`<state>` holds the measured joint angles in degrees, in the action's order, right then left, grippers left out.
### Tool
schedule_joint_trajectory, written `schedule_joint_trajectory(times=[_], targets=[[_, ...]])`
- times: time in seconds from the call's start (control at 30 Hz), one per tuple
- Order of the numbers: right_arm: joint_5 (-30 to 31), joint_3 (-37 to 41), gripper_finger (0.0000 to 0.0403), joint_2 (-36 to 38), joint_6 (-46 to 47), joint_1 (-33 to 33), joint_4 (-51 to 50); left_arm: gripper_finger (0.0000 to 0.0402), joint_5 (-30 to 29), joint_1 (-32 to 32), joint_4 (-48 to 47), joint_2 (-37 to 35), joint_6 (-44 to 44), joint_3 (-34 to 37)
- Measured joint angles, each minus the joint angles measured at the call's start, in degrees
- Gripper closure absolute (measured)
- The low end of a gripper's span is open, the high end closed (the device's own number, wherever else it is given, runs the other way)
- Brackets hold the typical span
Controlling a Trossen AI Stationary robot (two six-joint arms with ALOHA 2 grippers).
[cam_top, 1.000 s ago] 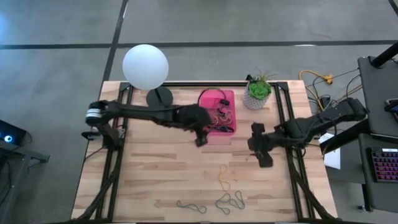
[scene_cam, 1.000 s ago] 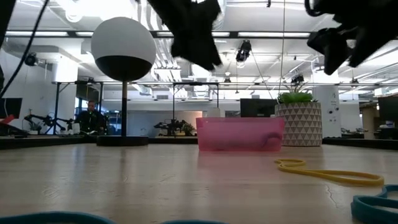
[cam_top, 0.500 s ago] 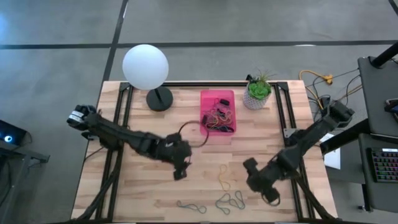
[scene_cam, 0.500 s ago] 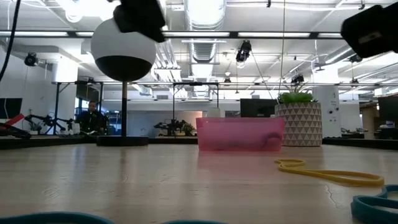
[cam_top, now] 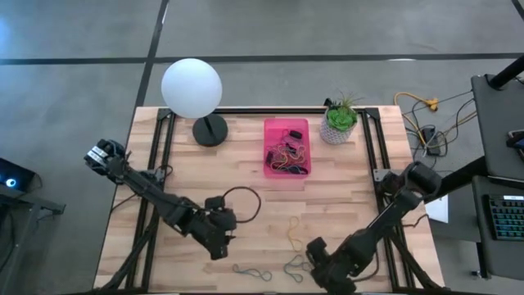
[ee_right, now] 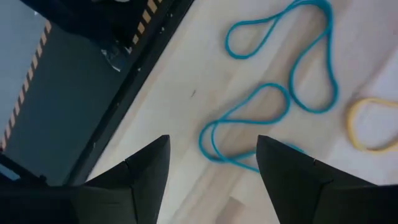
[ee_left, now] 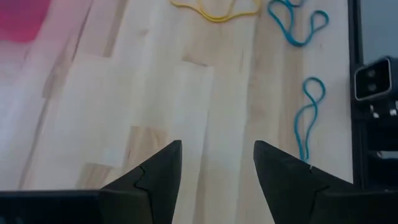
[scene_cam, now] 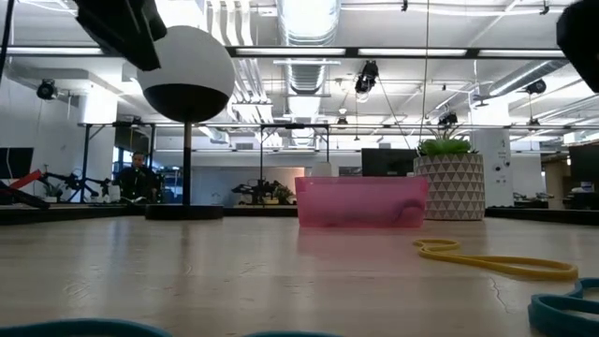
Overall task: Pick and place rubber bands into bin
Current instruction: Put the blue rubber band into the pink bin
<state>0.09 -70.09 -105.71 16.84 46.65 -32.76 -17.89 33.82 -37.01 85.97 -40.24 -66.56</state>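
The pink bin [cam_top: 286, 131] stands at the table's far middle with several rubber bands [cam_top: 288, 156] inside; it also shows in the low view [scene_cam: 360, 201]. A yellow band [cam_top: 295, 233] and grey-green bands [cam_top: 303, 264] [cam_top: 251, 272] lie flat on the wood near the near edge. My left gripper [cam_top: 217, 246] is open and empty, left of those bands; its wrist view [ee_left: 217, 155] shows bare wood between the fingers. My right gripper [cam_top: 327, 272] is open and empty by the near edge, above the grey-green bands [ee_right: 280, 93].
A white globe lamp [cam_top: 191, 88] on a black base [cam_top: 210, 129] stands at the far left, and my left gripper's black cable loop [cam_top: 241, 205] hangs over the table's middle. A potted plant [cam_top: 340, 121] stands right of the bin. Bare wood lies between the bin and the loose bands.
My left gripper has gone from beside the bin toward the table's near edge and leftward. My right gripper has gone from the table's right middle toward the near edge, ending over the grey-green bands. Both have left the low view's middle. The bands have not moved.
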Motion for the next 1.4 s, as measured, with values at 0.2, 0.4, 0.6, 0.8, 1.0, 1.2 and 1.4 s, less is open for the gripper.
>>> schedule_joint_trajectory(times=[0.2,0.4,0.6,0.8,1.0,1.2,1.4], targets=[[0.2,-1.3,0.0179,-4.7,7.2,0.0,-0.1,0.0217,0.0,1.8,-1.6,0.0,0.0,0.1],[1.8,-1.6,0.0179,-7.6,14.0,0.4,0.2,0.0217,0.0,3.1,-1.5,0.0,0.0,0.1],[4.1,-4.0,0.0186,-10.3,17.1,1.5,0.0,0.0217,0.0,3.4,-1.4,0.0,-1.5,-0.2],[8.3,-4.9,0.0223,-11.0,20.9,2.3,0.1,0.0217,0.0,3.6,-0.7,0.0,-2.9,-0.2],[9.0,-4.4,0.0289,-10.9,25.2,2.3,-2.5,0.0217,0.1,3.7,-0.5,0.0,-3.0,-0.3],[8.8,-4.1,0.0343,-11.9,27.9,2.3,-3.0,0.0217,0.0,3.7,0.6,0.0,-3.0,-0.3],[7.1,-4.2,0.0374,-12.5,31.7,2.3,-3.2,0.0217,0.0,3.8,0.5,0.0,-3.0,-0.3]])
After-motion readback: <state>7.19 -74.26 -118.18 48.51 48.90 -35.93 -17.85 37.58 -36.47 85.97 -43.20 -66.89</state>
